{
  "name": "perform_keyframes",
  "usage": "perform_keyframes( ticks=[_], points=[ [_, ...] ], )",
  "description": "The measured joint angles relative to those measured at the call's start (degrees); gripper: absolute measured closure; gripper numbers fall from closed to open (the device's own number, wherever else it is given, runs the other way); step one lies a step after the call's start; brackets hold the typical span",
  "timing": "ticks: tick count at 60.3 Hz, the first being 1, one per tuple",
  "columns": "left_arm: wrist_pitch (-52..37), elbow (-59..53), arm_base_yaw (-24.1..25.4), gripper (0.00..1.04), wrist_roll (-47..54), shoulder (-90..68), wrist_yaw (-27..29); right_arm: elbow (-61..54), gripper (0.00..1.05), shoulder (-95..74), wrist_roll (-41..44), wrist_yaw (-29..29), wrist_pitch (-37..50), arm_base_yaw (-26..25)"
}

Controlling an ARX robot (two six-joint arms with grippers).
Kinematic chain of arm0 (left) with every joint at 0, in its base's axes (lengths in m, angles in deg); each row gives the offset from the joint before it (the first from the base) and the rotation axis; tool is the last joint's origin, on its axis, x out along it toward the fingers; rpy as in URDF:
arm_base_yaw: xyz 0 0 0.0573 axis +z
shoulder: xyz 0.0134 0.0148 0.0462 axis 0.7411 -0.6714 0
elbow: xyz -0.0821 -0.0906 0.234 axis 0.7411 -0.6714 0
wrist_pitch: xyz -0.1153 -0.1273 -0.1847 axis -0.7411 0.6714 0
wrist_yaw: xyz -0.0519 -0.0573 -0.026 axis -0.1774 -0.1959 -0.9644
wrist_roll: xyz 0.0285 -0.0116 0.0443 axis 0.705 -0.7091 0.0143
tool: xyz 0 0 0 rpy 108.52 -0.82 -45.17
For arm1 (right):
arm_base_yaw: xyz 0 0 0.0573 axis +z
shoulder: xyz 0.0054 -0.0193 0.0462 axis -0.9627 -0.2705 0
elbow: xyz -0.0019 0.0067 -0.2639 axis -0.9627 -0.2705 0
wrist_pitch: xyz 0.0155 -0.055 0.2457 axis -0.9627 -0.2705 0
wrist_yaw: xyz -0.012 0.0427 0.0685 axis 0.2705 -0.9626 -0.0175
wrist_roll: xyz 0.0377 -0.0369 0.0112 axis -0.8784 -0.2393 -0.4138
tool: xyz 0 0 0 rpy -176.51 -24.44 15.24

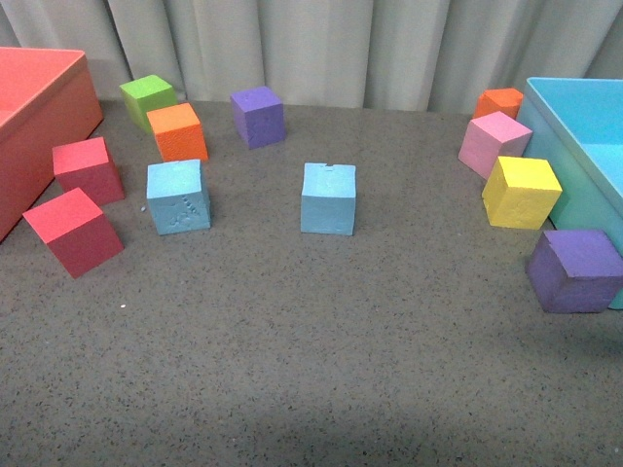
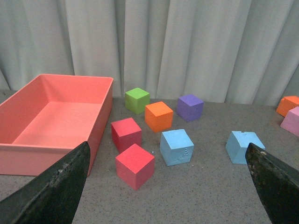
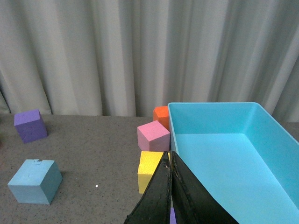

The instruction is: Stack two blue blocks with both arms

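Speckled mat (image 1: 292, 389): embossed blue cube (image 1: 178, 197), second blue cube (image 1: 328, 198), apart.
Your left gripper (image 2: 167, 145) gapes wide; right gripper (image 3: 169, 156) pinched together.

**Colour tally, table and cubes**

Table (image 1: 311, 389) was dark grey with fine pale speckles. Curtain (image 1: 321, 44) was pale grey-white.

Marked blue block (image 1: 178, 196) was matte sky-blue, with faint embossed marks on its front face. Second blue block (image 1: 328, 197) was the same sky-blue.

Near red cube (image 1: 73, 232) and far red cube (image 1: 88, 170) were both crimson.

Green cube (image 1: 148, 100) was lime. Orange cube (image 1: 177, 131) was bright. Purple cube (image 1: 258, 116) was violet.

By the turquoise bin (image 1: 584, 136) sat a small orange cube (image 1: 498, 101), a pale pink cube (image 1: 494, 143), a yellow cube (image 1: 522, 192) and a deeper purple cube (image 1: 574, 269).

Coral-red bin (image 1: 39, 107) was one colour inside and out.

Left gripper (image 2: 167, 147) was black, scuffed grey. Right gripper (image 3: 169, 156) was black.
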Motion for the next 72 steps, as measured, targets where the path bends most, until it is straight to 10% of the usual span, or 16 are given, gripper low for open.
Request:
perform_keyframes(
  ticks=[72],
  points=[
    [0.0, 0.0, 0.0, 0.07, 0.02, 0.02, 0.0, -8.5, 1.04, 51.93, -0.02, -5.77, -42.14, -6.05]
  ],
)
